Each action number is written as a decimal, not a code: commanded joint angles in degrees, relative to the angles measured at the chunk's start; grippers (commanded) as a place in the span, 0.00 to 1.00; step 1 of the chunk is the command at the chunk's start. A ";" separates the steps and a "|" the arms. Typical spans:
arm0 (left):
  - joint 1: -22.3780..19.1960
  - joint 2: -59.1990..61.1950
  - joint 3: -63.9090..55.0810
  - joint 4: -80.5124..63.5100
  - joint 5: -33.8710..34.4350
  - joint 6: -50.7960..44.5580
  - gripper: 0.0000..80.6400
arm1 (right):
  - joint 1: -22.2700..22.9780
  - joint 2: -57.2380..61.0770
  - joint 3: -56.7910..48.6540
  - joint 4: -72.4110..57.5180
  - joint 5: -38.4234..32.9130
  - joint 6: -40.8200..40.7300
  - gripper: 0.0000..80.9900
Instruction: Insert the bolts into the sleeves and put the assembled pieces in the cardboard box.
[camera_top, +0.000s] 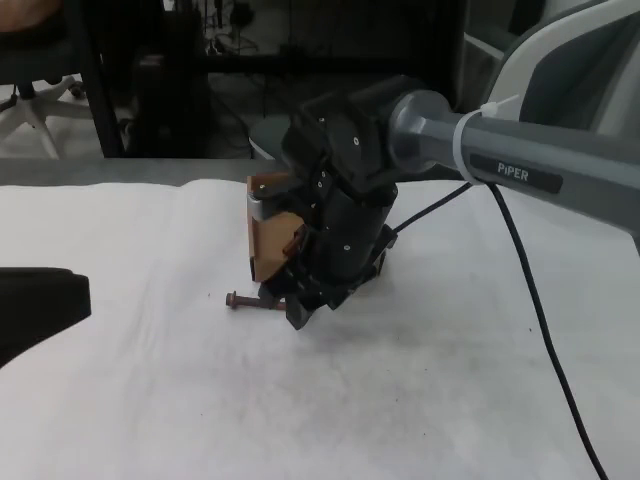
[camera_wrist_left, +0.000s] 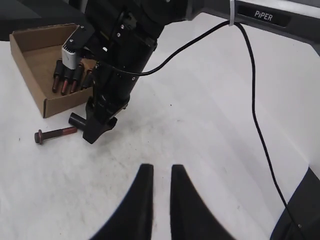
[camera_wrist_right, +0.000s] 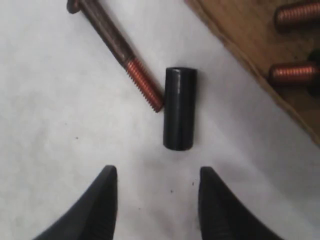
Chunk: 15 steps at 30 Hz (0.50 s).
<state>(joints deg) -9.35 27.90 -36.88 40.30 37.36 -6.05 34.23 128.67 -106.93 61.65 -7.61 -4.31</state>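
Note:
A black sleeve (camera_wrist_right: 180, 107) lies on the white cloth right in front of my right gripper (camera_wrist_right: 157, 175), which is open and lowered over it. A brown bolt (camera_wrist_right: 117, 50) with a copper thread lies beside the sleeve, its thread end almost touching it. Seen from the left wrist, the bolt (camera_wrist_left: 55, 134) and sleeve (camera_wrist_left: 77, 120) lie just outside the cardboard box (camera_wrist_left: 25, 60), under the right gripper (camera_wrist_left: 95, 132). Several assembled pieces (camera_wrist_left: 67, 77) rest in the box. My left gripper (camera_wrist_left: 161, 170) hovers off to the left with its fingers close together and nothing between them.
From the high camera, the right arm (camera_top: 520, 160) comes in from the right and covers most of the box (camera_top: 268, 240); the bolt (camera_top: 245, 299) shows beside it. A black cable (camera_top: 540, 320) trails over the cloth. A dark arm part (camera_top: 40, 300) sits at the left edge.

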 joint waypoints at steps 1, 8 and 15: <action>0.19 -0.28 -0.05 -0.76 0.02 0.16 0.17 | 0.12 -0.28 -0.60 -1.34 1.36 -1.31 0.62; 0.19 -0.28 -0.05 -0.76 0.02 0.16 0.17 | 0.19 -0.28 -0.59 -4.00 1.33 -2.95 0.62; 0.19 -0.28 -0.05 -0.76 0.02 0.16 0.17 | 0.19 -0.28 -0.59 -5.38 2.48 -5.29 0.61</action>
<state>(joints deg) -9.35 27.90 -36.88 40.30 37.36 -6.05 34.23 128.67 -107.06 57.17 -5.77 -8.55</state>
